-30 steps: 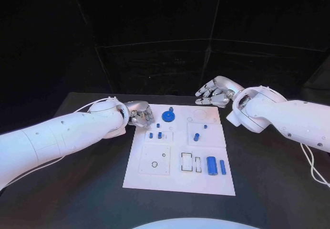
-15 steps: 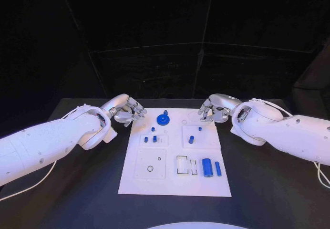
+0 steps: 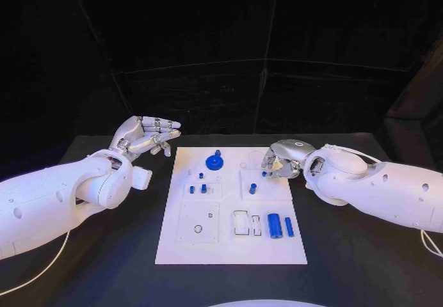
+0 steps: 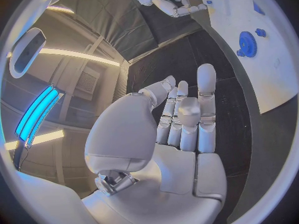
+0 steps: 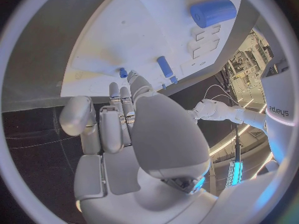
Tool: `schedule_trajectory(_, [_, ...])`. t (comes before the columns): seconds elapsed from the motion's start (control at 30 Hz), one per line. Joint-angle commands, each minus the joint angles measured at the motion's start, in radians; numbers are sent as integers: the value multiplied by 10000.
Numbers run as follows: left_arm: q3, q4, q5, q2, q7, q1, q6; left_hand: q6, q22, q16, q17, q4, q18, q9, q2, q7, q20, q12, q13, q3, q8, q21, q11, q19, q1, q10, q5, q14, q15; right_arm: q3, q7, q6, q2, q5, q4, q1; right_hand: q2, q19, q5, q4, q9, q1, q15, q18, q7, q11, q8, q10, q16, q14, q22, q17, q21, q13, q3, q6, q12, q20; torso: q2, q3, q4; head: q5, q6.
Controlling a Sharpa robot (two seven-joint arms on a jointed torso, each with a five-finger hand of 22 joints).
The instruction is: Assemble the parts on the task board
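Board (image 3: 231,243) lies mid-table (image 3: 369,268), long side running away from us. On it we see a blue gear (image 3: 215,162) near the far edge, left of centre; small blue pegs (image 3: 198,188) below that; a short blue pin (image 3: 252,188) in the right-hand panel; a fat blue cylinder (image 3: 274,225) w/ a thinner blue rod (image 3: 289,226) just beside it, toward the near right.

Left hand (image 3: 146,135) is raised off the board, past its far-left corner, above bare table. Fingers close together, mostly straight, nothing in them; wrist cam agrees (image 4: 181,119), w/ the gear (image 4: 247,43) well apart from it.

Right hand (image 3: 280,158) is low over the board's far-right part, fingers curled downward, tips at or very near a small blue peg (image 3: 265,173) there. In its wrist cam the hand (image 5: 118,119) has fingers together, pointing at the peg (image 5: 123,73); we can't tell if it pinches the peg or only touches it. Pin (image 5: 165,66) and cylinder (image 5: 213,12) lie farther along the board (image 5: 124,35).
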Motion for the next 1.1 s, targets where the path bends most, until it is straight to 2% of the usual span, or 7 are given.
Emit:
schedule_trajectory(0.03, [3,146,1147,-40,656,2,-65,-45,-22,-75,-62,-14,198,-17,76,14,-8,22,0,-65,-69,-41,11,-69,-54,-86,-13,-90,-12,2,-66,237,62,-432,-42,-39,-125,1,-40,-4,-9,-3,66,127,63,12,-66,-43,-54,395,-26,-18,6,-103,92,-42,-73,75,17,-6,-1,29,29])
schedule_trajectory(0.2, [1,256,1340,-78,709,-6,-89,-99,-57,-122,-150,-25,198,-21,79,31,5,14,-6,-95,-101,-93,32,-88,-40,-157,-13,-141,4,2,-47,254,198,-445,-176,-91,-94,-4,-109,-30,-1,65,96,132,105,50,-120,-35,-59,390,-49,-49,-7,-337,265,-19,-165,109,7,2,-4,63,16])
schedule_trajectory(0.33, [0,288,1433,-90,725,-9,-85,-107,-64,-135,-177,-27,198,-20,84,35,8,13,-6,-99,-106,-103,35,-92,-33,-173,-13,-154,7,2,-40,255,267,-448,-246,-106,-31,0,-700,-62,3,163,108,136,118,56,-162,53,-51,388,-49,-66,-7,-623,628,17,-238,125,13,0,-6,64,-5])
schedule_trajectory(0.6, [0,298,1554,-99,731,-11,-111,-96,-71,-138,-184,-25,198,-16,94,37,11,19,-5,-104,-99,-113,37,-94,-31,-177,-13,-160,10,2,-28,403,408,-433,-416,-116,5,5,-1039,-112,10,252,85,135,106,47,-161,215,-30,388,-43,-72,0,-947,1268,115,-289,121,25,2,-17,61,-32])
schedule_trajectory(0.8, [0,296,1573,-102,713,-11,-126,-96,-71,-138,-184,-25,198,-16,94,37,11,19,-5,-104,-99,-113,37,-94,-31,-177,-13,-160,10,3,-28,568,498,-400,-495,-146,39,18,-1544,-226,26,320,43,133,74,-4,-126,486,-9,389,-15,-70,23,-1175,2081,336,-307,84,17,4,-14,63,-55])
schedule_trajectory(0.93, [0,323,1576,-106,661,-11,-144,-93,-89,-160,-231,-62,201,-11,103,42,14,32,-3,-100,-97,-139,39,-99,23,-198,-11,-184,12,3,-85,689,524,-380,-529,-154,-109,76,-1612,-311,21,131,8,114,67,-24,-139,682,33,400,77,-34,90,-1301,2715,462,-330,43,19,-1,-8,62,-85])
schedule_trajectory(1.1, [0,364,1578,-111,618,-12,-125,-102,-102,-163,-244,-88,202,-11,96,55,17,41,-2,-106,-100,-156,49,-99,53,-219,-12,-193,15,3,-169,837,553,-371,-558,-160,-232,93,-1614,-448,31,31,-18,113,30,-73,-123,826,52,401,111,-26,115,-1327,3117,582,-325,18,11,2,-21,63,-119])
